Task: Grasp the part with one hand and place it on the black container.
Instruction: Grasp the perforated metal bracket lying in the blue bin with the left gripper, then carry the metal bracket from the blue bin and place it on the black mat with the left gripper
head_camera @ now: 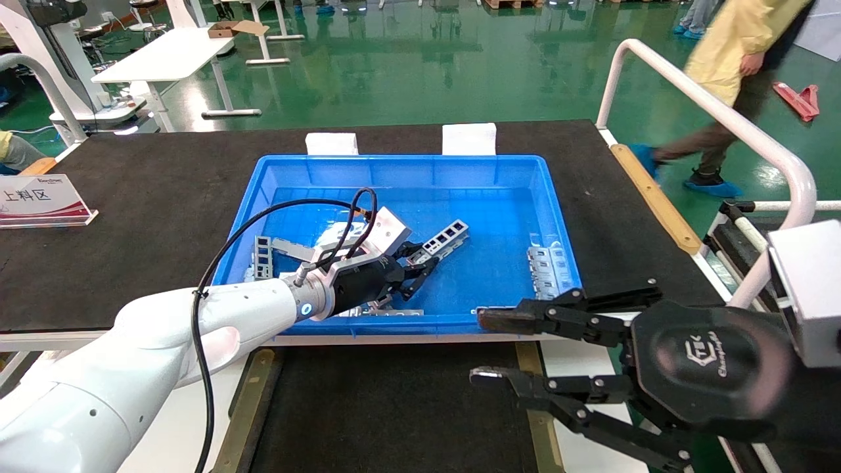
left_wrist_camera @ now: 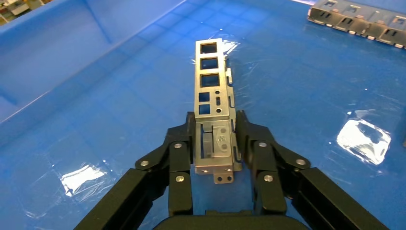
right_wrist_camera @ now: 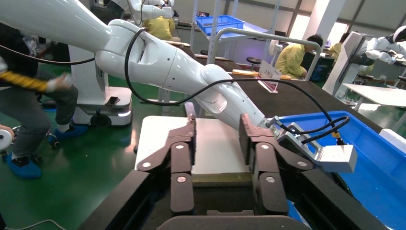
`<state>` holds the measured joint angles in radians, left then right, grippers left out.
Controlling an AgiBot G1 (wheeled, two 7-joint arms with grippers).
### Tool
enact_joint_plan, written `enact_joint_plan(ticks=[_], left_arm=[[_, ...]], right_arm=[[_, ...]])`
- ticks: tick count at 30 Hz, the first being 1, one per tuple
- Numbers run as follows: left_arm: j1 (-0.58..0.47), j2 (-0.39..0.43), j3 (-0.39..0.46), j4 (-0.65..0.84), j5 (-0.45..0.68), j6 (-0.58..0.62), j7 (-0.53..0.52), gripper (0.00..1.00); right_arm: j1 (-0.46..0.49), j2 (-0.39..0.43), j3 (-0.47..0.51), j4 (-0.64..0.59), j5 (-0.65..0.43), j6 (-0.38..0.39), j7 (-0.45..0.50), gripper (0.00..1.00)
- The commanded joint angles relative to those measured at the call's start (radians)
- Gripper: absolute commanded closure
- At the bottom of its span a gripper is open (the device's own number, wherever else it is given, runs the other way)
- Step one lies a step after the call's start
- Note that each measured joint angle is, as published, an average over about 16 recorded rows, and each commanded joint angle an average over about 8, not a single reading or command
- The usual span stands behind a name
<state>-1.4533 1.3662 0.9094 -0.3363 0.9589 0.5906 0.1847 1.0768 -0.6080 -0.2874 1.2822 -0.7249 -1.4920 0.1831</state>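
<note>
The part (head_camera: 447, 235), a slim silver bar with rectangular windows, is in the blue crate, its near end between the fingers of my left gripper (head_camera: 420, 261). In the left wrist view both black fingers are closing in on the sides of the part (left_wrist_camera: 210, 72), so my left gripper (left_wrist_camera: 215, 120) is not yet shut on it. The black container (head_camera: 394, 407), with brass side strips, lies in front of the crate. My right gripper (head_camera: 479, 347) hovers open and empty over its right edge; in the right wrist view (right_wrist_camera: 216, 124) its jaws stand wide apart.
The blue crate (head_camera: 558, 223) holds more metal parts at its right (head_camera: 548, 269) and left (head_camera: 263, 256); some show in the left wrist view (left_wrist_camera: 359, 21). A sign (head_camera: 39, 200) stands at the left. A white rail (head_camera: 723, 118) borders the right side. A person walks behind.
</note>
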Motion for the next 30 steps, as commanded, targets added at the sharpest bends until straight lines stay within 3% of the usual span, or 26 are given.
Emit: enact_joint_plan(ticks=[1, 22, 26, 30], left_arm=[[0.003, 0.000, 0.010, -0.001, -0.013, -0.011, 0.001, 1.00], [-0.054, -0.011, 0.043, -0.022, -0.234, 0.007, 0.046, 1.00], [-0.063, -0.041, 0.044, -0.020, -0.259, 0.108, 0.051, 1.00], [-0.060, -0.103, 0.036, -0.032, -0.289, 0.312, 0.063, 1.00]], right_arm=[[0.000, 0.000, 0.000, 0.000, 0.000, 0.000, 0.000, 1.00], [0.000, 0.001, -0.001, 0.000, 0.001, 0.001, -0.001, 1.00], [0.000, 0.001, -0.002, 0.000, 0.001, 0.001, -0.001, 1.00], [0.000, 0.001, -0.002, 0.000, 0.001, 0.001, -0.001, 1.00]])
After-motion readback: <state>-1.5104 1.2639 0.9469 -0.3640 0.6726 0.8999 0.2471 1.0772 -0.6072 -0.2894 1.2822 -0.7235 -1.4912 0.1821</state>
